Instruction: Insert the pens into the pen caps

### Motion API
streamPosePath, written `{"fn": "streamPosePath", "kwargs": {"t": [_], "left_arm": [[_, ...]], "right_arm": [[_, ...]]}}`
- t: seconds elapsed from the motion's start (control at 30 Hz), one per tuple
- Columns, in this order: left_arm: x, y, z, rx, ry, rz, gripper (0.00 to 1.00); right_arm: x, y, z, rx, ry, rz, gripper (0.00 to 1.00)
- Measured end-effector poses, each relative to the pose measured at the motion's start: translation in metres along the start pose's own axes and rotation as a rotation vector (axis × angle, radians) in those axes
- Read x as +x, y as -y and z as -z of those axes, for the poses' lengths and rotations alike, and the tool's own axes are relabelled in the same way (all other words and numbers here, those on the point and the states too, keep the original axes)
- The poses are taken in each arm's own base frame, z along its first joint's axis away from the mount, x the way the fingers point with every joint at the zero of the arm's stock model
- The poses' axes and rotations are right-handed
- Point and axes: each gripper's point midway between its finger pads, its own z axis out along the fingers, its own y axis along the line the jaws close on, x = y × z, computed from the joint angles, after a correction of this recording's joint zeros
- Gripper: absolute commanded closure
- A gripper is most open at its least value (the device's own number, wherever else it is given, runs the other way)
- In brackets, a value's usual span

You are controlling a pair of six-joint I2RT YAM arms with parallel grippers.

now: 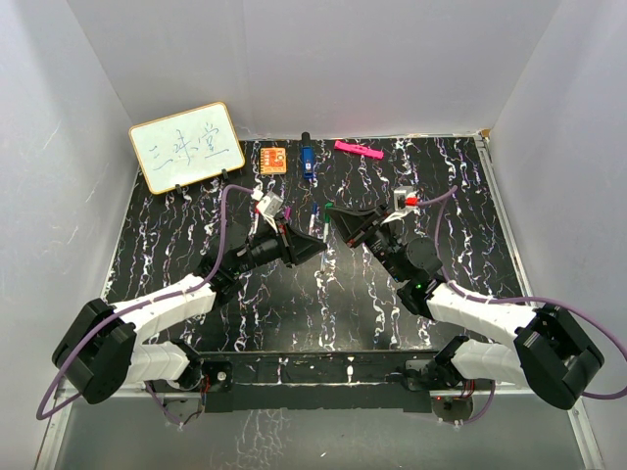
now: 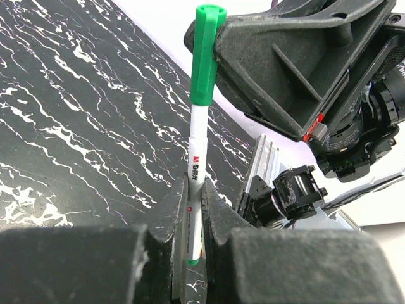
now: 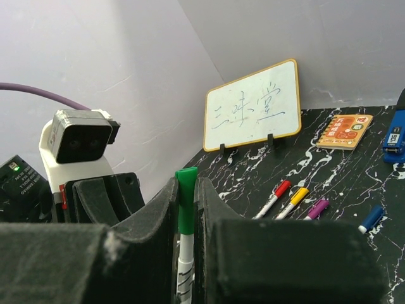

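A white-barrelled pen (image 2: 195,149) hangs above the table between my two grippers. My left gripper (image 2: 195,193) is shut on the lower barrel, whose green end (image 2: 193,259) shows between the fingers. A green pen cap (image 2: 205,57) covers the pen's other end, and my right gripper (image 3: 185,190) is shut on that cap (image 3: 185,206). In the top view both grippers meet tip to tip at mid-table, left gripper (image 1: 315,247) and right gripper (image 1: 335,221). Three pens wearing red (image 3: 273,197), yellow (image 3: 292,201) and purple (image 3: 316,208) caps lie side by side on the table. A blue-capped pen (image 3: 371,218) lies near them.
A small whiteboard (image 1: 186,147) stands at the back left. Along the back edge lie an orange notebook, a chunky blue object (image 1: 308,162) and a pink marker (image 1: 359,150). White walls close in the black marbled table (image 1: 176,255) on three sides.
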Motion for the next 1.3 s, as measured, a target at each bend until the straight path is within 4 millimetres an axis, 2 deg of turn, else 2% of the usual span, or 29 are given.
{"fn": "streamPosePath", "kwargs": {"t": [0.4, 0.83, 1.3], "left_arm": [[-0.012, -0.002, -0.005, -0.028, 0.019, -0.01, 1.0], [-0.018, -0.015, -0.01, -0.125, -0.008, 0.009, 1.0], [-0.023, -0.034, -0.005, -0.206, 0.0, -0.001, 1.0]], "right_arm": [[0.009, -0.001, 0.002, -0.002, -0.036, -0.018, 1.0], [0.014, 0.009, -0.004, 0.065, -0.081, -0.008, 1.0], [0.025, 0.013, -0.012, 0.153, -0.109, 0.075, 1.0]]}}
